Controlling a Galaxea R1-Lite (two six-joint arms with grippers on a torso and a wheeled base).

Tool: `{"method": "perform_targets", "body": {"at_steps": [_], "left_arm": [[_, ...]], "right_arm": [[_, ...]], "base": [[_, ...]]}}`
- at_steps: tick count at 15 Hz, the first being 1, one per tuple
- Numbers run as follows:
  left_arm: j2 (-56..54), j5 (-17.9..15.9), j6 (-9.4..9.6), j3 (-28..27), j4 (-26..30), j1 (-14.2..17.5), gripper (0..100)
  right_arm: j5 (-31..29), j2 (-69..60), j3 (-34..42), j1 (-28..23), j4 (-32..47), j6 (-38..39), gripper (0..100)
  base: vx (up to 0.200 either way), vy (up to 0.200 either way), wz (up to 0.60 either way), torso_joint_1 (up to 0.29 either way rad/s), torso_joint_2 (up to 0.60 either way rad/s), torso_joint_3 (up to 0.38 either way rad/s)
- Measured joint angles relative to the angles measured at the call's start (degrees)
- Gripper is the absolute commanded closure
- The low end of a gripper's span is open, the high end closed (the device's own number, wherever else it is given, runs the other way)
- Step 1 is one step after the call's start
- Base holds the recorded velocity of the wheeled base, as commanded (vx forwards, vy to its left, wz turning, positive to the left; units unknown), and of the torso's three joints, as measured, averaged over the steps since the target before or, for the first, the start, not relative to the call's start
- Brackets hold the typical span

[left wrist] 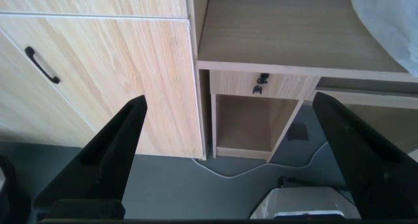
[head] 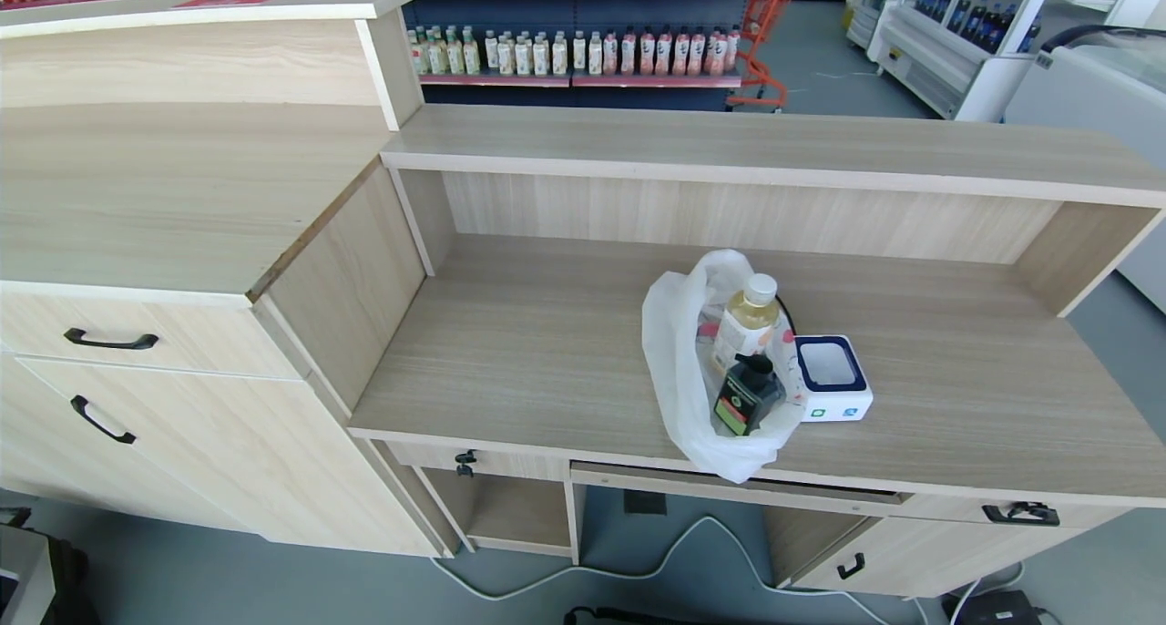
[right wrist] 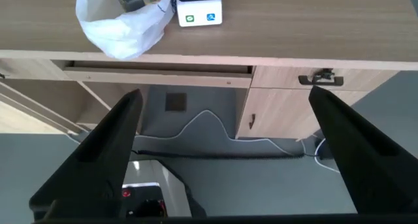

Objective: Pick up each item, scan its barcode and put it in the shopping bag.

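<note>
**Item 1: shopping bag** [head: 679, 370]. White thin plastic, right of centre in the head view, on the bench [head: 547, 352]. Its mouth gapes toward the top of the frame and its lower end droops over the bench's front edge.

**Item 2: tea bottle** [head: 745, 324]. Pale yellow drink, white cap, inside the bag. The long axis leans a little, with the cap pointing to the upper right of the frame.

**Item 3: dark bottle** [head: 745, 399]. Black with a green and red label, inside the bag just below the tea bottle and touching it. The long axis runs nearly up and down the frame, black cap uppermost.

**Item 4: scanner** [head: 829, 377]. White box with a blue-rimmed window facing up, just right of the bag and against its side.

**Item 5: left gripper** [left wrist: 230, 101]. Fingers spread wide, holding nothing, facing the cabinet [left wrist: 117, 74] front from above bench level.

**Item 6: right gripper** [right wrist: 225, 92]. Fingers spread wide, holding nothing, above bench level before the bench front.

**Surroundings:** store shelves [head: 583, 51] of bottles along the top of the head view, and a white cable [head: 692, 534] on the floor at lower centre.
</note>
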Motion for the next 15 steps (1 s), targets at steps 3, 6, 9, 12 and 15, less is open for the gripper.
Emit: {"method": "perform_targets", "body": {"at_steps": [3,6,9,12,15], "left_arm": [[0.0,0.0,0.0,0.0,0.02,-0.02,0],[0.0,0.0,-0.02,0.0,0.0,-0.02,0],[0.0,0.0,-0.02,0.0,0.0,-0.02,0],[0.0,0.0,0.0,0.0,0.0,-0.02,0],[0.0,0.0,-0.02,0.0,0.0,-0.02,0]], "right_arm": [[0.35,-6.17,0.24,0.06,2.02,0.49,0],[0.35,-8.07,0.3,0.06,2.0,1.6,0],[0.35,-8.53,0.3,0.06,2.02,1.73,0],[0.38,-8.62,0.3,0.06,2.05,1.73,0],[0.35,-8.62,0.3,0.06,2.07,1.6,0]], "base": [[0.0,0.0,0.0,0.0,0.0,0.0],[0.0,0.0,0.0,0.0,0.0,0.0],[0.0,0.0,0.0,0.0,0.0,0.0],[0.0,0.0,0.0,0.0,0.0,0.0],[0.0,0.0,0.0,0.0,0.0,0.0]]}}
